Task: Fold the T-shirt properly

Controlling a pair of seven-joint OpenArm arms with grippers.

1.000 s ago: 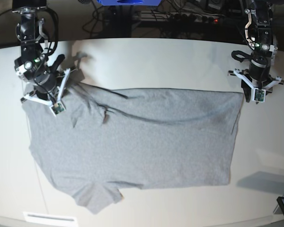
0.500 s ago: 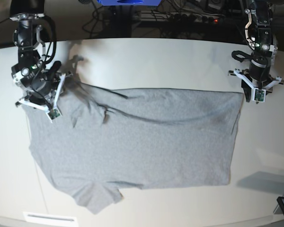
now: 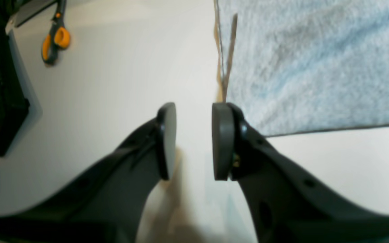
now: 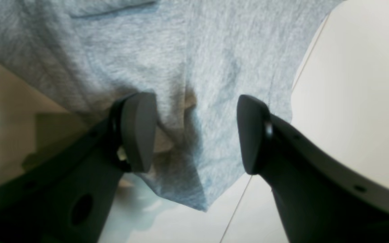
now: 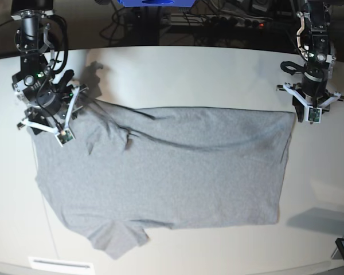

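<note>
- Pale, smooth tabletop (image 5: pixel 189 69) is spreading under both my arms, with cables and dark gear along its far edge.
- Lying flat and plain side up between my two tools is the heather-grey T-shirt (image 5: pixel 166 172), one sleeve pointing toward the near edge.
- I am holding my right gripper (image 4: pixel 194 135) just over the shirt's corner; its jaws are standing wide apart with cloth lying loose between them, and nothing is pinched.
- I am hovering my left gripper (image 3: pixel 192 141) beside the opposite corner, jaws parted by a narrow gap over bare table, gripping nothing; the hem edge is lying just off one pad.
- Orange-handled scissors (image 3: pixel 54 40) are lying well off to the side of my left tool.
- I am judging the fabric soft, light and limp: it will drape, wrinkle and drag across the table instead of holding shape.
- I am reckoning the best holds are pinches at the corners beside each tool, taking both layers together, so the fold lifts evenly.
</note>
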